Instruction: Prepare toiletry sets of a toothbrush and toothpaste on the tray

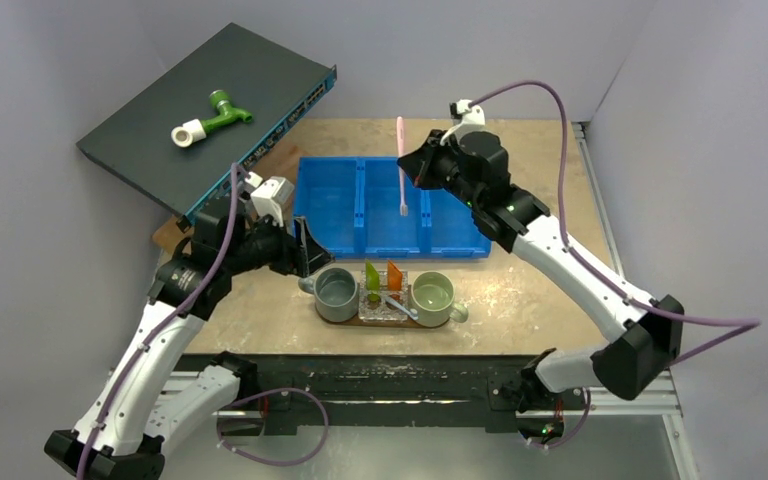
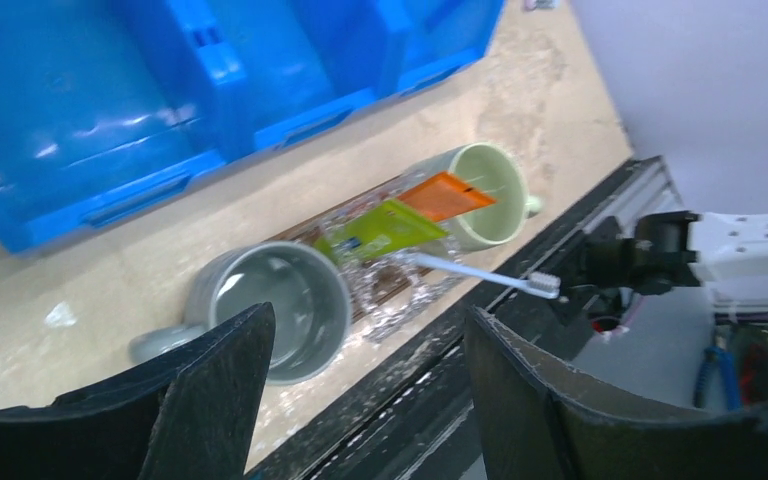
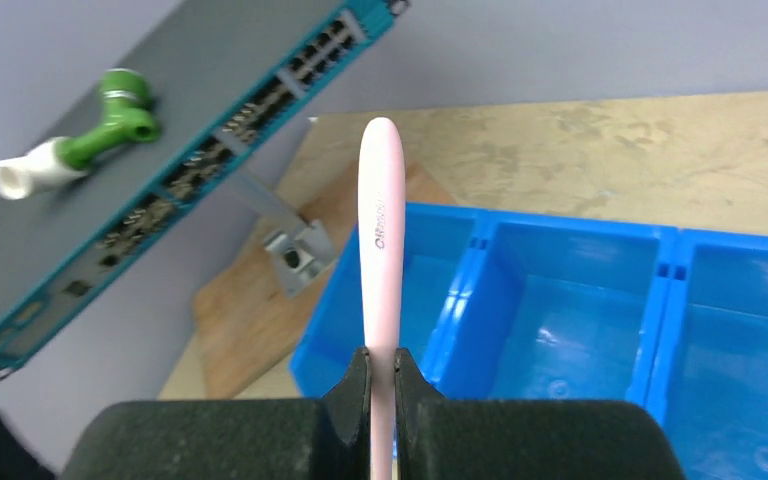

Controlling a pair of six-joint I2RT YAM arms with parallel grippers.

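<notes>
My right end effector (image 3: 380, 365) was clamped on the pink toothbrush (image 3: 380, 220), bristles down above the blue bin (image 1: 360, 215), well apart from the tray (image 1: 400, 325). My left end effector (image 1: 300, 248) hung open. I judged a slow carry best, setting the brush down beside the orange tube (image 1: 395, 275).

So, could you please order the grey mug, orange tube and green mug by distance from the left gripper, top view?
1. Grey mug, leftmost, right beside the left gripper.
2. Orange tube, in the middle.
3. Green mug, rightmost.

Grey mug (image 1: 337, 293), green mug (image 1: 432, 296) crowd tray (image 1: 385, 325) ends.
</notes>
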